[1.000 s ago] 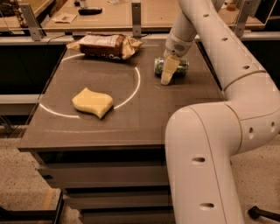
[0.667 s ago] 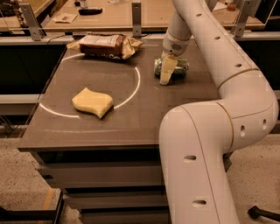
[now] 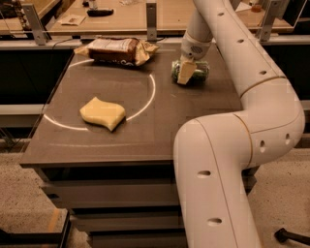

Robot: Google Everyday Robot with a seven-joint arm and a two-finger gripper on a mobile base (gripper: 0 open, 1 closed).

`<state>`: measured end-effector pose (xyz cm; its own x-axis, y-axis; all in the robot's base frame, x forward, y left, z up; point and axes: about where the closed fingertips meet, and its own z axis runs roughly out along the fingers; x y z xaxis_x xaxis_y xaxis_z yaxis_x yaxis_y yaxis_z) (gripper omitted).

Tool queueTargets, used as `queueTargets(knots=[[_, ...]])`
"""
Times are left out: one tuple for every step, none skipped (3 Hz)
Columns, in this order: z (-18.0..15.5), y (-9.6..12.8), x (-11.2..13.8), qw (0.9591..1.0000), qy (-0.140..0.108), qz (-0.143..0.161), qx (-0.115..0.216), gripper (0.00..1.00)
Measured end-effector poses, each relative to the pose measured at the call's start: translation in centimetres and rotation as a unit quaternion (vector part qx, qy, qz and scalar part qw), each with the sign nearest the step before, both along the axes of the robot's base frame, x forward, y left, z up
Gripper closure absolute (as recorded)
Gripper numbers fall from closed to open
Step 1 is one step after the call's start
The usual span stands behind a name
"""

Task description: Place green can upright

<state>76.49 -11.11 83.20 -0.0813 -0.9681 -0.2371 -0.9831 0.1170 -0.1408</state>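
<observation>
The green can [image 3: 200, 72] lies on its side on the dark table [image 3: 145, 126], at the back right, just outside the white circle line. My gripper [image 3: 187, 73] reaches down from above and sits right over the can's left part, covering its middle. The can's green-and-white label shows to the right of the gripper, and a sliver of it to the left.
A brown snack bag [image 3: 118, 50] lies at the back of the table. A yellow sponge [image 3: 102, 113] lies at the front left inside the white circle line [image 3: 151, 92]. My white arm [image 3: 242, 126] arches over the table's right side. A wooden counter [image 3: 121, 14] stands behind.
The arm's lower segments have swung left. The gripper stays at the can, which has not moved.
</observation>
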Motion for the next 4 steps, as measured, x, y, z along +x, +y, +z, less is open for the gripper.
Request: queueTargets(knots=[[0.1, 0.0, -0.1, 1.0, 0.0, 0.0, 0.0, 1.0], [4.7, -1.1, -1.5, 0.9995, -0.026, -0.003, 0.017, 1.0], [8.6, -2.2, -3.2, 0.9984, -0.045, -0.013, 0.032, 1.0], [11.5, -4.1, -6.0, 0.991, -0.046, -0.034, 0.121, 1.0]])
